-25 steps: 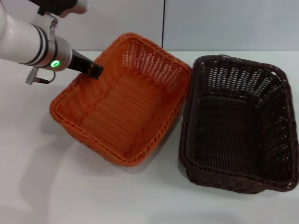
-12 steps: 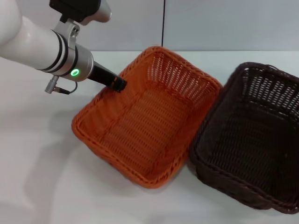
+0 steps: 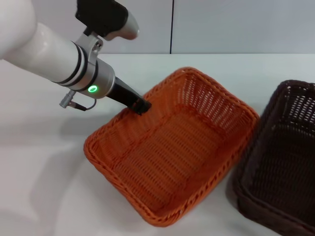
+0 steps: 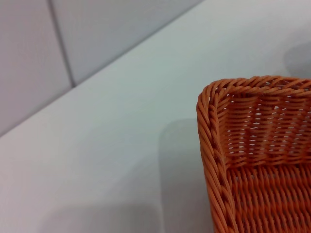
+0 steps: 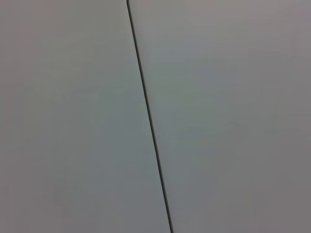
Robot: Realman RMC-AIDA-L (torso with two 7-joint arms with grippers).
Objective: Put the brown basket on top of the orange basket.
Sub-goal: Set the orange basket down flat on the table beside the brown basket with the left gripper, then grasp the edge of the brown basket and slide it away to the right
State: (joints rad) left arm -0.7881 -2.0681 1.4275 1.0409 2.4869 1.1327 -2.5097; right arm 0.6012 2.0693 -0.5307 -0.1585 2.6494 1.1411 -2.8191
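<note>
The white table point(image 3: 44, 196) fills most of the head view, with a pale wall panel behind it split by a thin dark seam at the top centre. The orange basket point(image 3: 172, 162) lies in the middle of the frame, turned at an angle, its open side up. The brown basket point(image 3: 285, 167) sits at the right edge, cut off by the frame, its near corner just beside the orange basket's right corner (whether the two rims touch cannot be told).

The left arm reaches in from the upper left, a green light glowing on its wrist. The left end effector point(image 3: 141, 106) is at the orange basket's upper-left rim, its dark tip against the braided edge; it is closed on the rim. The left wrist view shows one corner of the orange basket over bare table.

The right end effector is out of view; its wrist camera shows only wall.
</note>
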